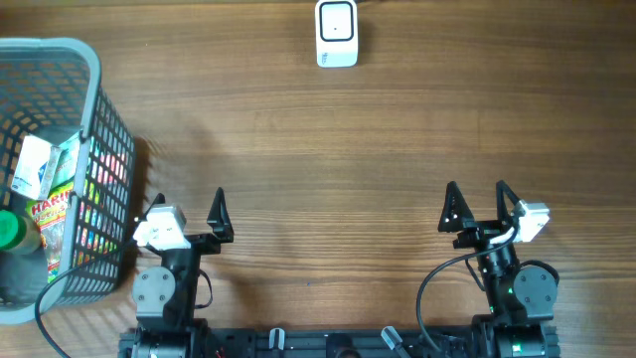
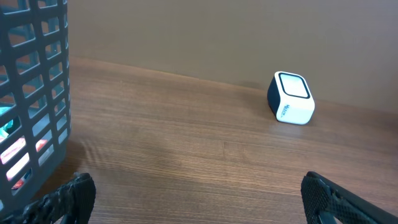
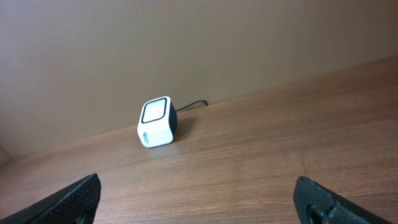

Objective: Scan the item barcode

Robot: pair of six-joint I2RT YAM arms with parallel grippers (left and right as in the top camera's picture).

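The white barcode scanner (image 1: pixel 337 33) with a dark-rimmed window stands at the far edge of the table; it also shows in the left wrist view as the scanner (image 2: pixel 291 98) and in the right wrist view as the scanner (image 3: pixel 157 122). Several items lie in the grey basket (image 1: pixel 107 164) at the left, among them a Haribo bag (image 1: pixel 50 214) and a green-capped bottle (image 1: pixel 8 231). My left gripper (image 1: pixel 189 199) (image 2: pixel 199 196) is open and empty beside the basket. My right gripper (image 1: pixel 476 189) (image 3: pixel 199 196) is open and empty at the near right.
The basket wall (image 2: pixel 37 74) fills the left of the left wrist view, close to my left finger. A dark cable runs from the scanner's back. Bare wooden table (image 1: pixel 338 169) lies between the grippers and the scanner.
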